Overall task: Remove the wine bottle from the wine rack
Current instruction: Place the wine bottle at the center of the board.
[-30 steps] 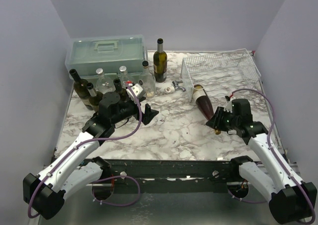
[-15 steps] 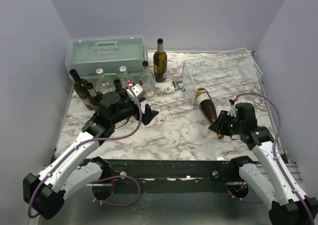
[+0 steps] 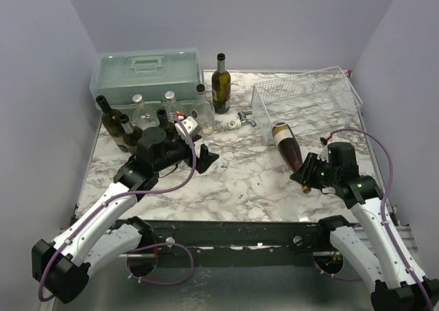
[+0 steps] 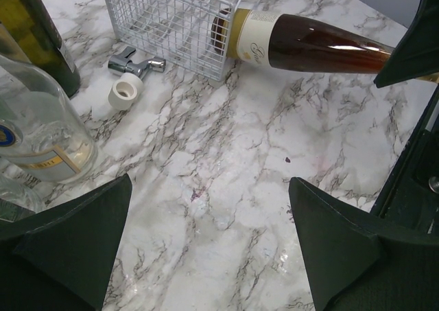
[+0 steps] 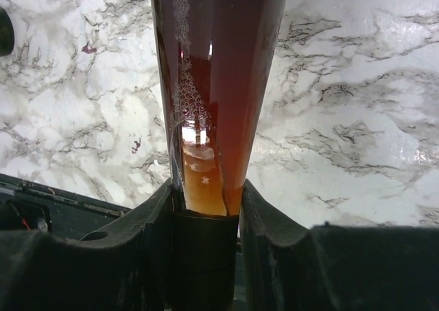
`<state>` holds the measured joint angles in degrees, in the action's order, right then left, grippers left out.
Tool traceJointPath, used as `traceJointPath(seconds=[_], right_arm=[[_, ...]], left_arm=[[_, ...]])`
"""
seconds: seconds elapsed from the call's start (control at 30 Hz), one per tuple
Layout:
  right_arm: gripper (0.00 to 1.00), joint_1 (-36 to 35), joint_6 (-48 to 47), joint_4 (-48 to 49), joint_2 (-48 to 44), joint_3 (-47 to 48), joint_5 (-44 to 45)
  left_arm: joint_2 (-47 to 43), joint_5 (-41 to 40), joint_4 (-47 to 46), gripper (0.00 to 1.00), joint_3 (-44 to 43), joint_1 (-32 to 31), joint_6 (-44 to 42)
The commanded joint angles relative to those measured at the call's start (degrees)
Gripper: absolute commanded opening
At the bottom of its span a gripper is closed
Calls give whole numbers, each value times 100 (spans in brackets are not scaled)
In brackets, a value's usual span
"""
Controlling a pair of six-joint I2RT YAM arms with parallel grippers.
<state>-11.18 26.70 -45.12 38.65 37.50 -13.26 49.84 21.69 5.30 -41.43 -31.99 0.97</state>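
The wine bottle [image 3: 287,146] is dark red with a cream label and is held up by its neck over the marble table, base pointing at the near left corner of the white wire wine rack [image 3: 305,95]. My right gripper [image 3: 307,177] is shut on its neck. In the right wrist view the neck [image 5: 212,84] runs down between the gripper [image 5: 206,194] fingers. The left wrist view shows the bottle [image 4: 309,47] with its base beside the rack [image 4: 164,16] mesh. My left gripper [image 3: 199,156] hovers open over bare marble at centre left, and its own view shows the gripper [image 4: 209,187] holding nothing.
A pale green toolbox [image 3: 147,71] stands at the back left with several upright bottles [image 3: 137,115] in front of it. A dark green bottle [image 3: 220,84] stands beside it. A small metal piece [image 4: 137,65] and a white cap [image 4: 125,90] lie near the rack.
My right gripper has drawn back toward the near right with the bottle, moving its base away from the rack's corner. The left arm has not moved.
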Motion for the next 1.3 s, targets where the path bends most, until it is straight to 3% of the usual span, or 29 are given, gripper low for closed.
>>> traceJointPath(seconds=[0.0, 0.77, 0.9, 1.27], right_arm=[[0, 14, -52, 1256, -391, 736, -155], [0, 17, -617, -114, -265, 1533, -697], [0, 15, -766, -475, -8, 1734, -898], [0, 12, -1023, -1144, 674, 2076, -1560]], left_arm=[[-5, 246, -29, 99, 55, 26, -71], [-282, 1384, -462, 99, 352, -202, -530], [-583, 1332, -849, 99, 754, -678, -1147], [-828, 48, -1669, 99, 1542, -2521, -3372]])
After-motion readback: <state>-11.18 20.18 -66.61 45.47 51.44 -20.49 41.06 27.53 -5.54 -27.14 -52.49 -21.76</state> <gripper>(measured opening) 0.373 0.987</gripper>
